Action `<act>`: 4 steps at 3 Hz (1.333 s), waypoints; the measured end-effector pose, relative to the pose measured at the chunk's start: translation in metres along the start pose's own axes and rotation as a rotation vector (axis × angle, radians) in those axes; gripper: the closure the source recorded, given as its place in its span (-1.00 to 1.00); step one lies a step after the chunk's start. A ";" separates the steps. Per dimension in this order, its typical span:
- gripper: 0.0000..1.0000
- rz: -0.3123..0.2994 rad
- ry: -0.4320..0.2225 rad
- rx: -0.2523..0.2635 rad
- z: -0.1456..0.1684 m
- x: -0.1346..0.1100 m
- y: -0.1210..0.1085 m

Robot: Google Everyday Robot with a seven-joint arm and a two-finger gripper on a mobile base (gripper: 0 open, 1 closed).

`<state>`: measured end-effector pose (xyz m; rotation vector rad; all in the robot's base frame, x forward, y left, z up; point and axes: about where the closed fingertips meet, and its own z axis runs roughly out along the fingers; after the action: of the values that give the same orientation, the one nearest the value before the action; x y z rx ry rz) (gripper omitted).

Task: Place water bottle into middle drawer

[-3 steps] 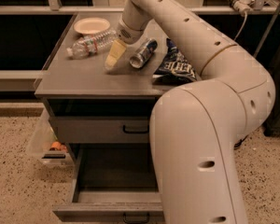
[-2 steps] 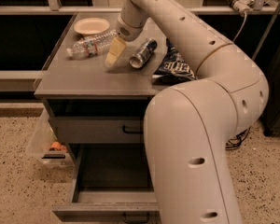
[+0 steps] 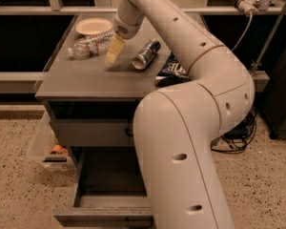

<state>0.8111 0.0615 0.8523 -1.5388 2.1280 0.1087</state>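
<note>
Gripper: my gripper points down at the cabinet top, just beside the bottle's base end, between it and the drink can; it is around neither
Grip state: I cannot tell from this angle whether I am open or closed; I judge that nothing is held
Water bottle: the water bottle lies on its side toward the back left of the top, cap to the left, near the plate
Handling: judged light, thin-walled and crinkly; it will dent under a hard squeeze, roll if nudged, and the smooth plastic may slip
Hold point: across the middle at the label band, square to the long axis; avoid the tapered neck
Middle drawer: the middle drawer stands pulled open low down, under the closed top drawer; my arm hides part of its interior
Surface: flat, matte grey top, also carrying a dark snack bag
Room: speckled floor, a clear bin left of the cabinet, cables to the right
Risk: knocking the can, or sending the bottle rolling toward the plate
</note>
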 end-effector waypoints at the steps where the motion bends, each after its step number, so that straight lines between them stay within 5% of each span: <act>1: -1.00 -0.043 0.000 0.009 0.003 -0.012 -0.005; 3: -1.00 -0.153 -0.005 0.038 0.002 -0.041 -0.012; 4: -1.00 -0.188 -0.021 0.011 0.007 -0.050 -0.006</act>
<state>0.8301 0.1051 0.8697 -1.7146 1.9538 0.0476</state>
